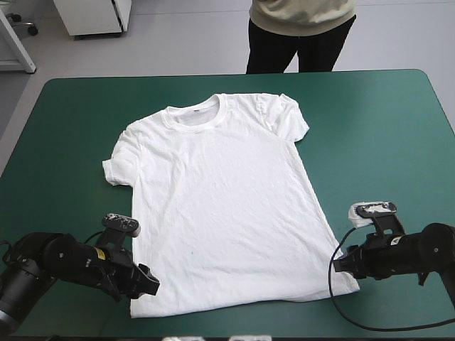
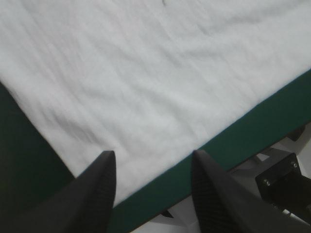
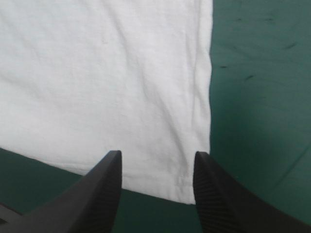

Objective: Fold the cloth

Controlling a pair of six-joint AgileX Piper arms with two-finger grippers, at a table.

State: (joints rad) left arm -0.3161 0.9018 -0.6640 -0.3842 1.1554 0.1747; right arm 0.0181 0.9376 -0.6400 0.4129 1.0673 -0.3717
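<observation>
White T-shirt point(image 1: 220, 206) lies flat on the counter point(image 1: 384, 121). At its 7 o'clock hem corner the left hand point(image 2: 153, 152) stands spread apart; the right hand point(image 3: 158, 152) likewise at 5 o'clock. Risk: uneven closing could drop one corner.

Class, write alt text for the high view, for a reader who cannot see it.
A white short-sleeved T-shirt lies spread flat on a teal-green table, collar toward the far edge. The left claw sits at the hem's left corner and the right claw at its right corner.
</observation>
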